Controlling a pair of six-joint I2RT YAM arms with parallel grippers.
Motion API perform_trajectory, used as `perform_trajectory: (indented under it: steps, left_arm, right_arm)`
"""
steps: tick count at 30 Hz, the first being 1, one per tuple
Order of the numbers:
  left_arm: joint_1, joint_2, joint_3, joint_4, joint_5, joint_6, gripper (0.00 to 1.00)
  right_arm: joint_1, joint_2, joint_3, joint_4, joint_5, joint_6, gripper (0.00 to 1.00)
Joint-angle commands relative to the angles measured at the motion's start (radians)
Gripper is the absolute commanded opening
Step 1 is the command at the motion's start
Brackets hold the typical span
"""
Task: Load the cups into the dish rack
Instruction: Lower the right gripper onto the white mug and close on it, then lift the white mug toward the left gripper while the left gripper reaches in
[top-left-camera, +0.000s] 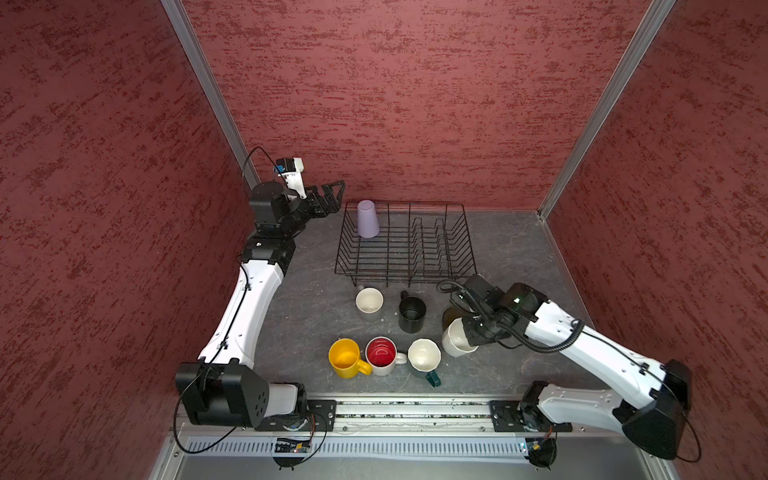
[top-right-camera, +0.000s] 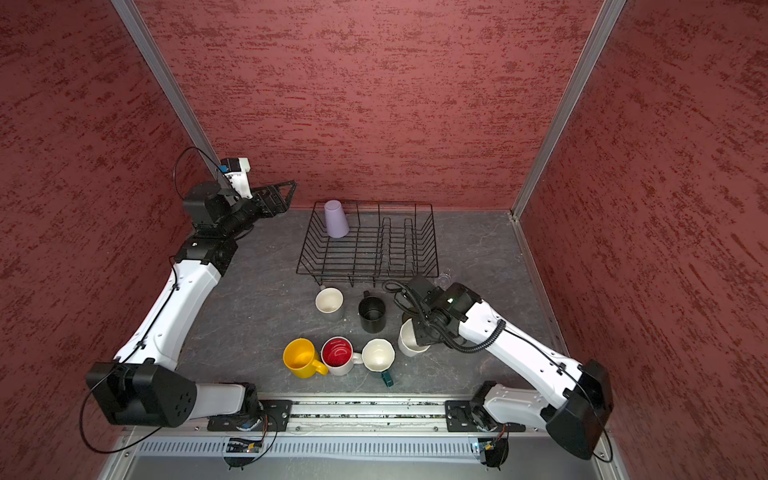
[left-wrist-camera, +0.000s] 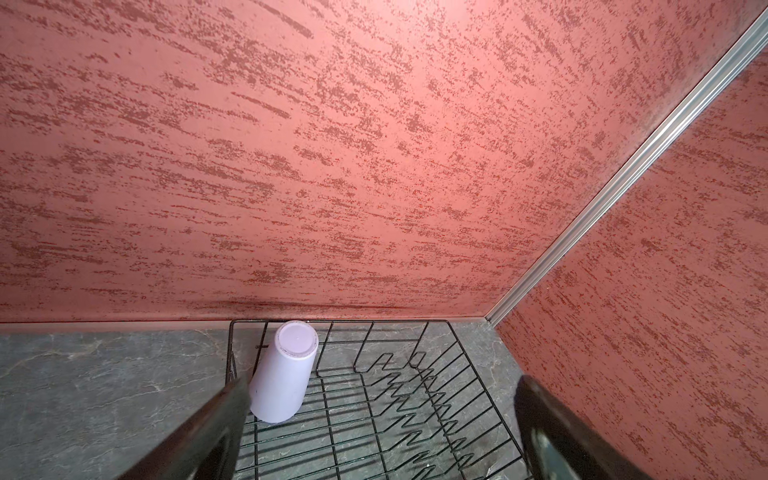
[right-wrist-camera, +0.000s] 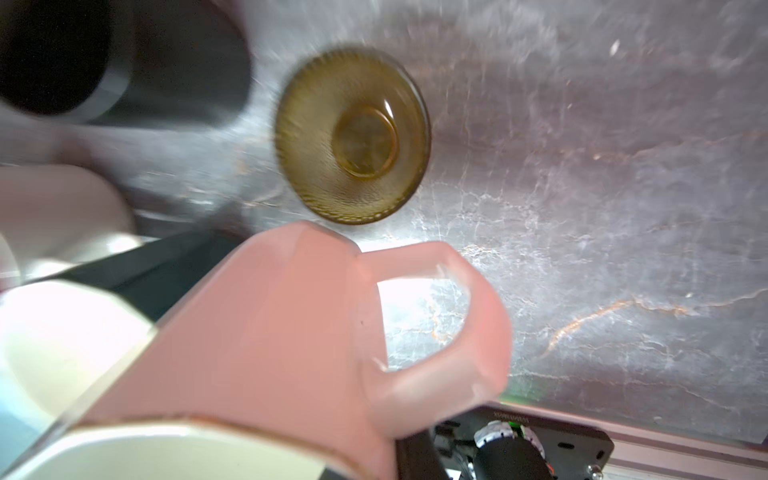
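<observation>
Red textured walls (top-left-camera: 395, 104) fill upper frame and both sides. Aluminium posts (top-left-camera: 204, 79) slant in from upper left and upper right. Grey marbled tabletop (top-left-camera: 307, 316) at centre. Metal rail (top-left-camera: 411, 409) across lower frame. Slotted grey strip (top-left-camera: 415, 448) just below it.

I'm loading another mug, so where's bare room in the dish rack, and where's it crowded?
Bare: the dish rack floor between the lavender tumbler and the prongs. Crowded: the table before it, from yellow mug to white mug.
</observation>
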Motion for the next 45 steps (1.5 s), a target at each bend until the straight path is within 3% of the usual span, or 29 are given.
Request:
perform_trajectory:
  steps: [1, 5, 10, 16, 20, 27, 38, 45]
  left_arm:
    - [0.026, -0.036, -0.009, 0.038, 0.040, -0.041, 1.00]
    - [0.048, -0.029, -0.030, 0.085, 0.093, -0.104, 1.00]
    - [0.065, -0.019, -0.035, 0.107, 0.159, -0.140, 1.00]
    - [0.075, -0.002, -0.053, 0.149, 0.272, -0.202, 1.00]
    - [0.077, 0.048, -0.039, 0.161, 0.405, -0.269, 1.00]
    - [0.070, 0.149, -0.045, 0.286, 0.611, -0.422, 0.99]
    - [0.015, 0.229, -0.001, 0.355, 0.772, -0.489, 0.99]
    - [-0.032, 0.261, -0.029, 0.593, 0.865, -0.627, 0.99]
  right_arm:
    - [0.004, -0.060, 0.122, -0.099, 0.004, 0.029, 0.00]
    - [0.002, -0.065, 0.211, -0.076, -0.014, 0.024, 0.00]
    - [-0.021, -0.045, 0.282, 0.089, -0.046, 0.022, 0.00]
    - [-0.130, -0.042, 0.199, 0.539, -0.099, -0.014, 0.00]
    - [-0.228, -0.008, 0.160, 0.800, -0.152, -0.018, 0.00]
    - [-0.338, 0.120, 0.247, 0.976, -0.254, -0.049, 0.00]
    - [-0.425, 0.239, 0.274, 1.200, -0.575, -0.042, 0.00]
    - [-0.425, 0.273, 0.281, 1.319, -0.807, -0.023, 0.00]
